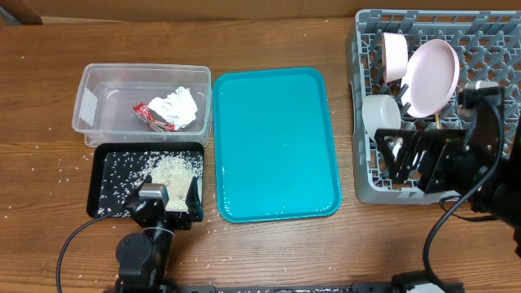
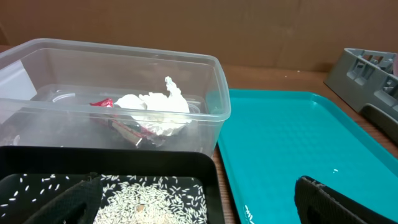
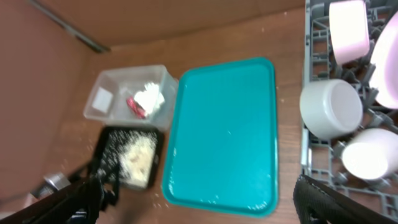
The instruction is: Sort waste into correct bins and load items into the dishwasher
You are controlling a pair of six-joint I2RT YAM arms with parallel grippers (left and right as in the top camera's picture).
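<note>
- Sorting looks nearly done: napkin [image 1: 181,106] and wrapper [image 1: 146,112] lie in the clear tub [image 1: 89,98], rice [image 1: 175,169] in the black tray [image 1: 102,159].
- The pink plate [image 1: 431,77] and bowls [image 1: 381,116] stand in the rack [image 1: 366,49]; stray grains [image 1: 59,168] remain on the tabletop [image 1: 41,212].
- Spread and empty: left end effector [image 2: 199,202], right end effector [image 3: 205,199].

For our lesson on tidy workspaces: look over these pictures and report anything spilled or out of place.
Loose rice grains lie scattered on the wooden table left of and in front of the black tray, outside the heap in it: a spill. The napkin and wrapper sit inside the clear tub; nothing else stands out.
</note>
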